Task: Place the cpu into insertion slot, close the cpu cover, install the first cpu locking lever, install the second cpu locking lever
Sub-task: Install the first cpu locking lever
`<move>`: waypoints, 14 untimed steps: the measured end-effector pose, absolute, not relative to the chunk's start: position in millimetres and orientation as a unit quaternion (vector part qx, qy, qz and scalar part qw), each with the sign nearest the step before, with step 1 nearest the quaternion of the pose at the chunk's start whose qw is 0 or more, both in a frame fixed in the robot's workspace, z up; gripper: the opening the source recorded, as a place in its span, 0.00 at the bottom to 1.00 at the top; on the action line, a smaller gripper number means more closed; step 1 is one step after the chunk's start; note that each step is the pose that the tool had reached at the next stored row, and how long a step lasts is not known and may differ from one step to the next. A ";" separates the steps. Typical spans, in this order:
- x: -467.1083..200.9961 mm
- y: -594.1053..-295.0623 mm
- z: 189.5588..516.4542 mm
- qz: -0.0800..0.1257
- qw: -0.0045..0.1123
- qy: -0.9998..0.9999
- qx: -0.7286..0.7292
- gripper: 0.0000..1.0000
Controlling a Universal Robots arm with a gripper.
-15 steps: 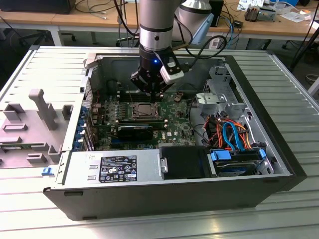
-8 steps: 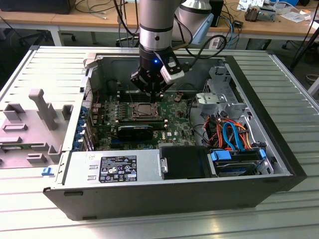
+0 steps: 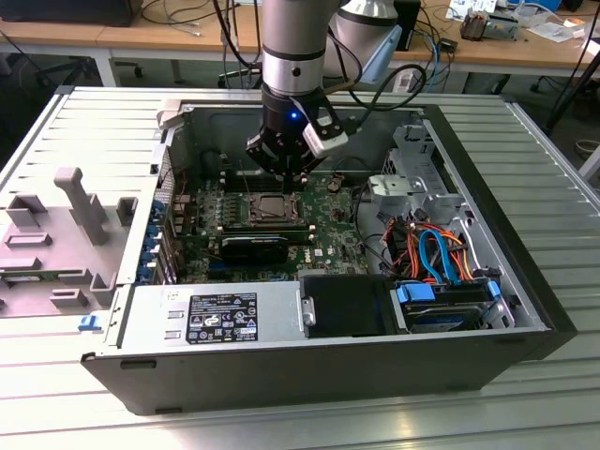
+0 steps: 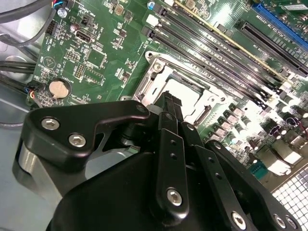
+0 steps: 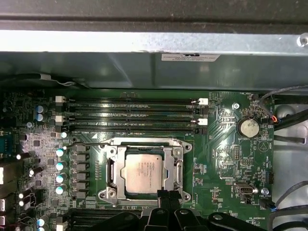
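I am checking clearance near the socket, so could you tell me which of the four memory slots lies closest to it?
The memory slot directly beside the insertion slot, with black end latches; the other three lie beyond it, toward the case wall.

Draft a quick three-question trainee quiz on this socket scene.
1. True or false: the cpu sits in the insertion slot.
2. Pick one: in the first wrist view, the gripper is nearest to A) the insertion slot's edge, B) the power supply, C) the drive cables.
3. Short answer: what shows through the window of the cpu cover?
Key: 1 true; 2 A; 3 the cpu's silver-grey top.
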State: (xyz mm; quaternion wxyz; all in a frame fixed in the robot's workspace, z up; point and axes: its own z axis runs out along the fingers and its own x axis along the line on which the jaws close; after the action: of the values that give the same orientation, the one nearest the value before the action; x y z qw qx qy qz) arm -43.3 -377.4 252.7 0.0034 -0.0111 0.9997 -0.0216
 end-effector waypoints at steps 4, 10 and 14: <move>-43.3 -377.4 252.7 -0.022 0.004 1.000 -0.016 0.11; -43.3 -377.4 252.7 -0.021 0.004 0.999 -0.028 0.11; -43.3 -377.4 252.7 -0.021 0.004 0.999 -0.033 0.11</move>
State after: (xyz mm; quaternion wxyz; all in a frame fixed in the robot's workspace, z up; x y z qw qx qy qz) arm -43.3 -377.4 252.7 0.0039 -0.0329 0.9992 -0.0214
